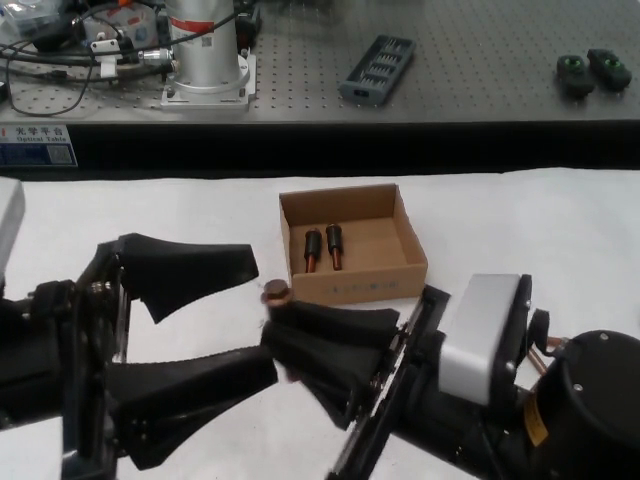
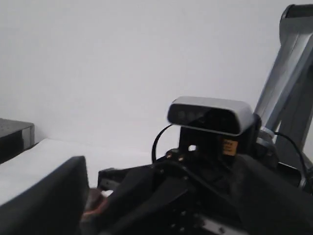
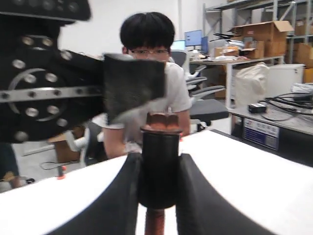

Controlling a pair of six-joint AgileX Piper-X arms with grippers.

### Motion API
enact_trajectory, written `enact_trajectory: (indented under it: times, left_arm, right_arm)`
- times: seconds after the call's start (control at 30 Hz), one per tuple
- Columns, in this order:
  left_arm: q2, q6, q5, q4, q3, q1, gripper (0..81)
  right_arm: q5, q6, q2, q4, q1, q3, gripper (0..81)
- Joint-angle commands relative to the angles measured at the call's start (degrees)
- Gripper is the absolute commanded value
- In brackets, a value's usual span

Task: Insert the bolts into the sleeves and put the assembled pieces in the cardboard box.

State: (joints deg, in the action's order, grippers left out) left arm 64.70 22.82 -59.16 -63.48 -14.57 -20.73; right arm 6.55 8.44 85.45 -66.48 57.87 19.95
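Note:
My right gripper [image 3: 157, 182] is shut on a black sleeve [image 3: 157, 166] held upright, with a copper bolt [image 3: 161, 121] through it, head on top. In the high view this piece [image 1: 275, 291] sits just in front of the cardboard box [image 1: 400, 215], at the tip of the right gripper [image 1: 280, 322]. My left gripper [image 1: 262, 315] stands open, its two wide black fingers [image 1: 195, 265] above and below the held piece, one finger [image 3: 134, 83] close behind the bolt head. Two assembled pieces [image 1: 313, 248] [image 1: 335, 245] lie side by side in the box.
A white cloth [image 1: 520, 230] covers the table. Behind it on the perforated bench stand a grey slotted rack [image 1: 378, 68], two black and green parts [image 1: 595, 70] and a metal post base [image 1: 205, 55] with cables.

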Motion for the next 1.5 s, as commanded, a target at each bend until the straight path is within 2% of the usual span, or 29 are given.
enact_trajectory:
  times: [0.0,0.13,0.23,0.3,0.33,0.4,0.47,0.67,0.8,0.9,1.03,1.47]
  left_arm:
    - [0.0,1.7,-3.1,-4.8,0.0,0.7,51.5]
    - [0.0,-1.5,-4.3,-2.4,0.0,3.3,36.7]
    - [0.0,-5.4,-4.1,2.6,0.0,6.1,16.6]
    - [0.0,-9.2,-4.1,7.3,0.0,8.3,1.8]
    - [0.0,-11.7,-4.1,10.0,0.0,9.4,0.1]
    - [0.0,-16.2,-4.0,14.7,0.0,11.2,0.1]
    - [0.2,-20.0,-0.9,19.6,0.0,12.5,0.6]
    - [0.2,-30.7,19.5,29.6,0.0,13.3,0.6]
    - [0.2,-37.7,27.1,37.4,0.0,13.3,0.6]
    - [0.2,-41.1,27.0,42.0,0.0,13.3,0.6]
    - [0.2,-42.5,23.4,42.8,0.0,13.3,0.6]
    - [0.2,-43.8,23.3,41.8,0.0,13.3,0.6]
  right_arm:
    - [-6.6,-0.6,-0.8,3.4,-1.4,0.3,6.6]
    - [-9.5,4.5,-2.2,9.3,-5.0,0.9,6.6]
    - [-9.1,8.6,-4.5,18.2,-8.2,3.2,6.6]
    - [-6.6,8.7,-6.2,29.6,-10.5,6.8,6.6]
    - [-5.3,8.7,-7.0,36.0,-11.7,9.3,6.6]
    - [-4.5,7.9,-7.8,47.3,-13.7,14.8,6.6]
    - [-4.5,5.5,-7.8,54.7,-15.4,19.7,6.6]
    - [-4.5,2.5,-6.2,66.2,-20.7,33.0,6.6]
    - [-4.2,0.9,-2.6,72.0,-24.7,40.9,6.6]
    - [-3.1,-0.6,1.4,76.9,-26.8,47.0,6.6]
    - [0.1,-0.7,8.8,81.6,-28.7,54.0,6.6]
    - [0.9,-0.7,32.1,88.9,-29.2,72.4,6.6]
